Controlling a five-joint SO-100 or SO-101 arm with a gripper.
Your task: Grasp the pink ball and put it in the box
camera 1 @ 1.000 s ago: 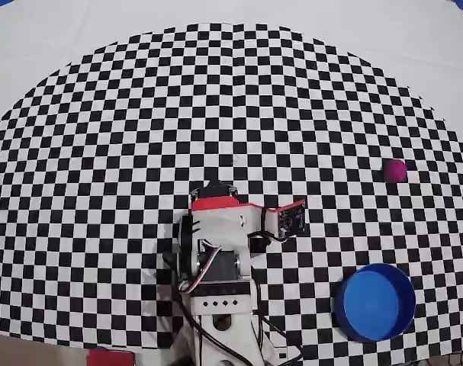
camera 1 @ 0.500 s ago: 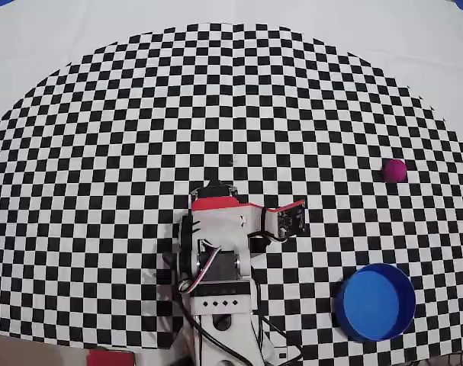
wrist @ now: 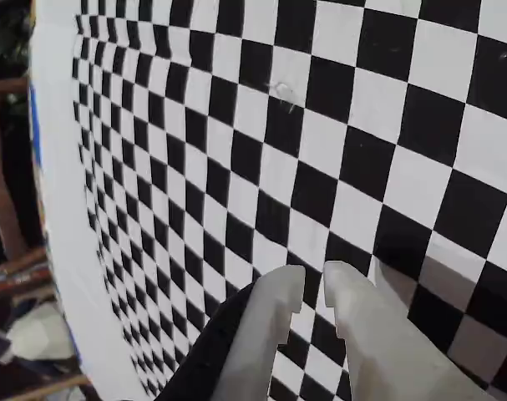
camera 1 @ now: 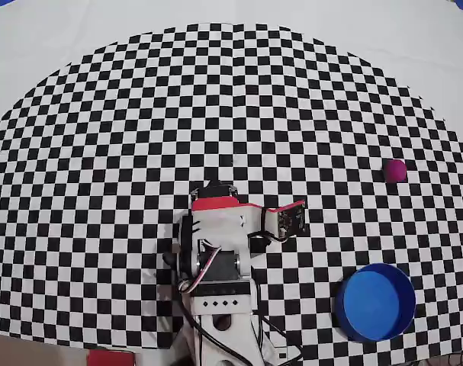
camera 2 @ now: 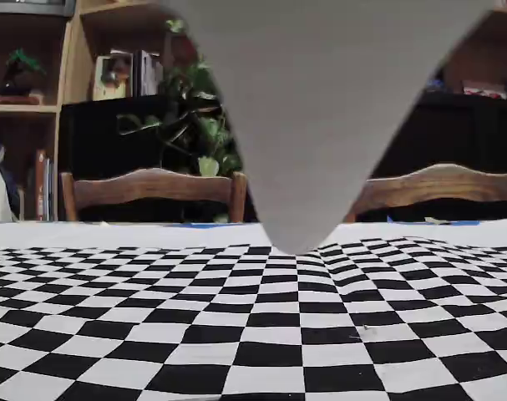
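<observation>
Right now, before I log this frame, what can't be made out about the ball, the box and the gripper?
- Gripper: only the wrist view shows its pale fingertips, slightly apart, holding nothing; in the overhead view the arm's body hides them.
- Pink ball: overhead view only, too small for surface detail.
- Box: overhead view only.
- Fixed view: a blurred grey shape blocks the middle; neither ball nor box shows.

Checkered cloth (camera 1: 139, 137); chairs (camera 2: 153, 188), plant (camera 2: 195, 125), perhaps books (camera 2: 40, 184).
</observation>
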